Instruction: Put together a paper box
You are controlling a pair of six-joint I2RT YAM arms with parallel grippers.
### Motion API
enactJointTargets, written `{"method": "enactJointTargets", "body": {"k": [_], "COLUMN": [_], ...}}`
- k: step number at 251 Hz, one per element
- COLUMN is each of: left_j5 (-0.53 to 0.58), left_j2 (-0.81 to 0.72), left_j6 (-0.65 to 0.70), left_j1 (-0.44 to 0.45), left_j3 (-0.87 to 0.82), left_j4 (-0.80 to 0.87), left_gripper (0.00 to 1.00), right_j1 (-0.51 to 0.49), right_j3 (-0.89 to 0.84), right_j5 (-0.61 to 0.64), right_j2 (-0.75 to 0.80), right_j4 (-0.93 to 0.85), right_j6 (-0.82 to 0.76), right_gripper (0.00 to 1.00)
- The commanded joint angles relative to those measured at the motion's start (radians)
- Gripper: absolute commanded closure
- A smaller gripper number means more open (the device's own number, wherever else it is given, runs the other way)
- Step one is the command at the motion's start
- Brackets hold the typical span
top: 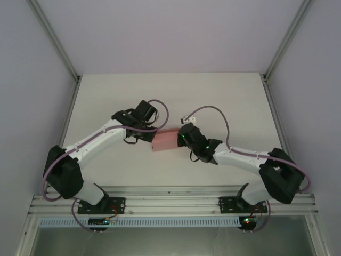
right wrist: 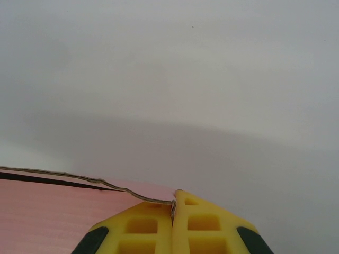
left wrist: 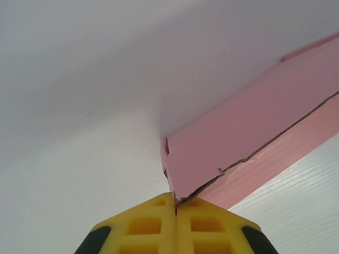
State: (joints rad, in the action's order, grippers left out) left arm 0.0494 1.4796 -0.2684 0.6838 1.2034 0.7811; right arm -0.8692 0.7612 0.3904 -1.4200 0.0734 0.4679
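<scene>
Card, thin and matte pink, creased and folded into a flattish rectangular paper box (top: 165,141), appears against the middle of the white table (top: 213,101), held between the two arms. In the top view its long axis runs nearly left to right, with the left end a little nearer the arm bases than the right.

The left gripper (top: 150,136) meets the box at its left end. In the left wrist view (left wrist: 175,209) its blocky yellow fingers (left wrist: 143,225) are pressed together on a lower corner. From there the box (left wrist: 249,137) stretches up and to the right, showing a ragged dark seam where one panel overlaps another.

The right gripper (top: 183,140) takes the opposite end. Seen from its own wrist (right wrist: 173,211), its yellow fingers (right wrist: 206,222) are closed on the very edge of the card. The pink panel (right wrist: 53,211) lies wholly to the left of the fingertips.

Each arm therefore pinches one end, and neither is clearly nearer. Whether the box rests on the table or hangs above it cannot be told. My judgement is that any further folding turns on that axis: the box lies directly between the fingertips, so pulling the grippers apart would strain the thin card.
</scene>
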Motion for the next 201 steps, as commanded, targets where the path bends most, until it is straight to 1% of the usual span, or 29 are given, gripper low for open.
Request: {"method": "enactJointTargets", "body": {"k": [1,11,23,34,53,68,93,106,133,167,169,201], "left_j5": [-0.037,-0.061,-0.121,-0.144,-0.208,-0.202,-0.201,-0.2,-0.137,-0.116,-0.114,-0.07], "left_j2": [-0.011,-0.01,-0.014,-0.02,-0.031,-0.033,-0.044,-0.047,-0.041,-0.04,-0.04,-0.051], "left_j6": [-0.119,-0.18,-0.224,-0.28,-0.336,-0.37,-0.407,-0.372,-0.302,-0.181,-0.175,-0.115], "left_j1": [-0.024,-0.043,-0.06,-0.071,-0.083,-0.087,-0.102,-0.1,-0.097,-0.087,-0.088,-0.087], "left_j3": [0.018,0.022,0.02,0.011,-0.007,-0.002,-0.024,-0.033,-0.053,-0.082,-0.083,-0.073], "left_j4": [-0.02,-0.019,-0.027,-0.033,-0.053,-0.025,-0.043,-0.054,-0.041,-0.051,-0.051,-0.025], "left_gripper": [1.0,1.0,1.0,1.0,1.0,1.0,1.0,1.0,1.0,1.0,1.0,1.0], "right_j1": [-0.035,-0.045,-0.059,-0.074,-0.097,-0.107,-0.108,-0.11,-0.109,-0.109,-0.109,-0.108], "right_j3": [-0.025,-0.013,0.01,0.027,0.054,0.067,0.074,0.073,0.065,0.055,0.055,0.059], "right_j5": [-0.039,-0.014,0.018,0.049,0.082,0.085,0.087,0.08,0.076,0.075,0.074,0.078], "right_j2": [-0.067,-0.072,-0.082,-0.092,-0.11,-0.124,-0.14,-0.143,-0.139,-0.125,-0.125,-0.125], "right_j4": [-0.272,-0.297,-0.34,-0.375,-0.419,-0.454,-0.454,-0.447,-0.437,-0.422,-0.423,-0.429], "right_j6": [0.04,0.059,0.081,0.104,0.137,0.173,0.204,0.202,0.195,0.188,0.165,0.142], "right_gripper": [1.0,1.0,1.0,1.0,1.0,1.0,1.0,1.0,1.0,1.0,1.0,1.0]}}
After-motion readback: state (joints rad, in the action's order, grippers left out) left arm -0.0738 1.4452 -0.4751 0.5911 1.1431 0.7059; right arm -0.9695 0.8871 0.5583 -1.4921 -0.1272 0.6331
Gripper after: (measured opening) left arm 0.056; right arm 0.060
